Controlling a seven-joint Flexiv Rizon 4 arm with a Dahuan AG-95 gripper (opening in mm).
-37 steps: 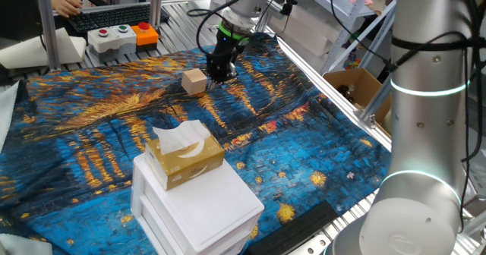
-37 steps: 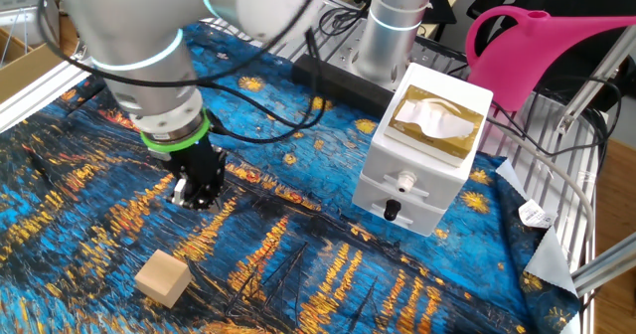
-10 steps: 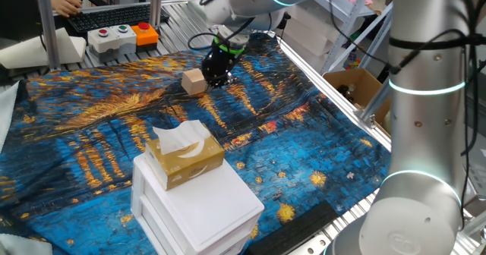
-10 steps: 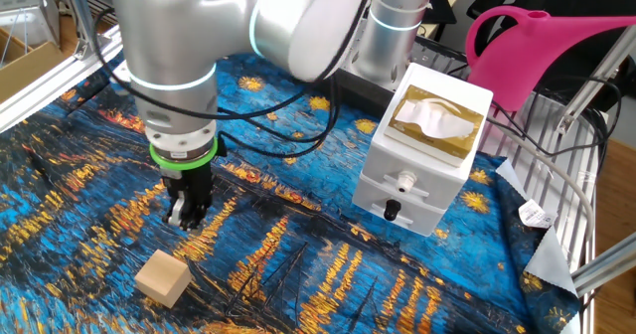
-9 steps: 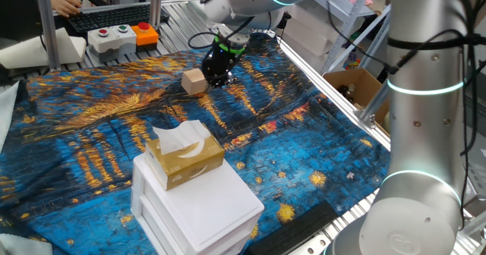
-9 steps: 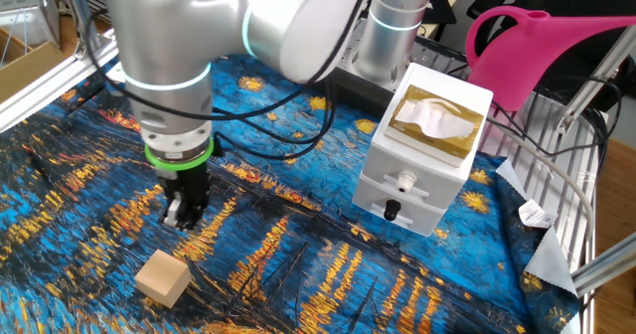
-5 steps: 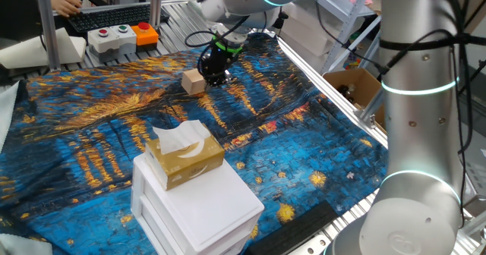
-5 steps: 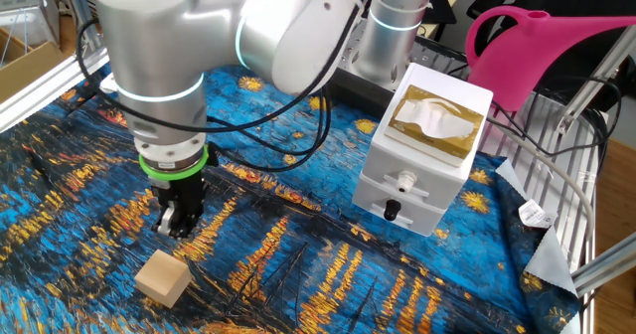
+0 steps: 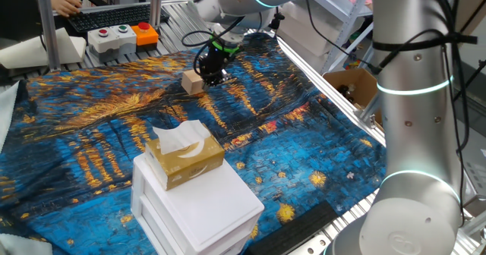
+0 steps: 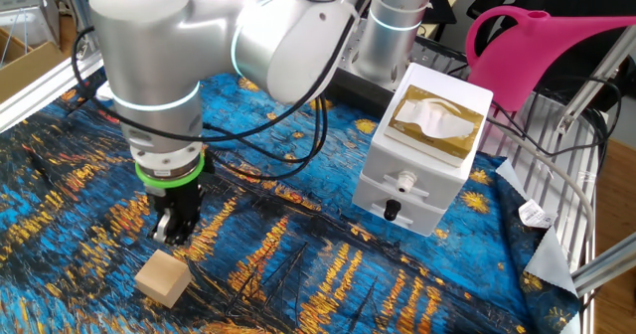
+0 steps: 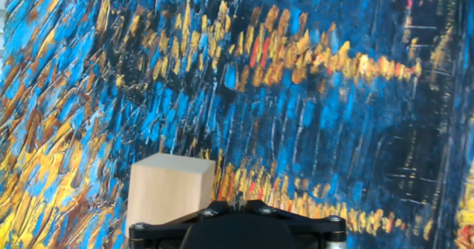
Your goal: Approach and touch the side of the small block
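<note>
Gripper [image 10: 171, 227] shut beside block [image 10: 163, 278], lower left of frame.
Now nearer than a second ago, just beside its side; contact unconfirmed. Fingers look pressed together, holding nothing.

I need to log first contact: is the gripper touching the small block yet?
Apart. In the other fixed view, a strip of painted cloth shows between the gripper and the small block.

I see a plain light-tan wooden cube [image 10: 163, 278] on the worktop's blue cloth w/ orange-yellow brush strokes [image 10: 298, 254]; white plastic drawer unit [image 10: 417, 165], tan tissue box [image 9: 184, 161], pink watering can [image 10: 537, 38].
</note>
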